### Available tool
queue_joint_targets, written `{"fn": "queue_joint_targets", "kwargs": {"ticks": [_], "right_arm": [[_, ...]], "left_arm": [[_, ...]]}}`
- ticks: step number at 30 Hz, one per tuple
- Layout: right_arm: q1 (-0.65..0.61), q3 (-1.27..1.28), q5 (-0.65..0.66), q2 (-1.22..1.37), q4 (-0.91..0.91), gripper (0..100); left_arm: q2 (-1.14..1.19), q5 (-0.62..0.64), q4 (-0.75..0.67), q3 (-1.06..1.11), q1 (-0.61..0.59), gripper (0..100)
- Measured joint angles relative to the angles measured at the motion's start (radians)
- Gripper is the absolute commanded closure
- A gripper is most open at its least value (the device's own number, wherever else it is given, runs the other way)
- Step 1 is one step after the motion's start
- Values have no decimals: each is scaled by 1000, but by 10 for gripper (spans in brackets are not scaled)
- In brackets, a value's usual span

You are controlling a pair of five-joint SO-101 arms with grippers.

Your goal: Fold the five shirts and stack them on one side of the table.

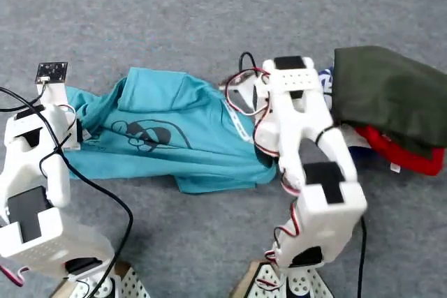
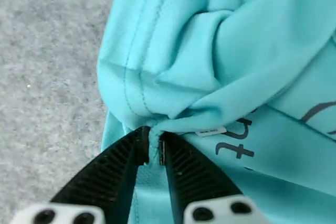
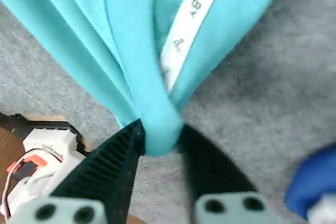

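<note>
Grey table (image 1: 209,26): teal shirt (image 1: 174,134) lies crumpled mid-table between the arms. Dark green shirt (image 1: 387,92) rests over red shirt (image 1: 405,155) at one side. Left gripper (image 2: 152,148) pinches a bunched fold at one end; right gripper (image 3: 160,140) clamps gathered cloth at the other.

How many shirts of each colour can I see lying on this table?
Teal shirt: 1
Dark green shirt: 1
Red shirt: 1
Blue garment, mostly hidden: 1
White shirt, mostly hidden: 1
Total: 5
</note>
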Motion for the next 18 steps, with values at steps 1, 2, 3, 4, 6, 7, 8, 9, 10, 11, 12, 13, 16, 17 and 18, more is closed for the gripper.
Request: {"fn": "queue_joint_targets", "kwargs": {"ticks": [1, 2, 3, 4, 6, 7, 8, 9, 10, 11, 12, 13, 16, 17, 18], "right_arm": [[2, -12, 0, -32, 8, 718], [2, -35, 0, -61, 14, 718], [-8, -74, 2, -87, 20, 718], [-23, -117, 2, -104, 26, 718], [-68, -222, -14, -117, 35, 718], [-94, -282, -29, -114, 35, 718], [-121, -342, -43, -101, 37, 718], [-150, -411, -55, -75, 40, 717], [-176, -477, -68, -34, 40, 717], [-204, -545, -78, 18, 40, 717], [-226, -609, -87, 77, 40, 717], [-244, -677, -98, 146, 40, 717], [-288, -904, -124, 368, 38, 717], [-298, -985, -132, 448, 34, 717], [-302, -1068, -138, 528, 32, 717]], "left_arm": [[0, 0, 0, 0, 0, 981], [0, -2, 0, 0, 0, 981], [0, -2, 0, 0, 0, 981], [0, -2, 0, 0, 0, 981], [0, -2, 0, 0, 0, 981], [0, -2, 0, 0, 0, 981], [0, -2, 0, 0, 0, 981], [0, -2, -2, 0, 0, 981], [0, -2, -2, 0, 0, 981], [0, -2, -2, 0, 0, 981], [0, -2, -8, 0, 0, 981], [0, -2, -11, 0, 0, 981], [0, -2, -14, 0, 0, 981], [0, -2, -14, 0, 0, 981], [0, -2, -14, 0, 0, 981]]}}
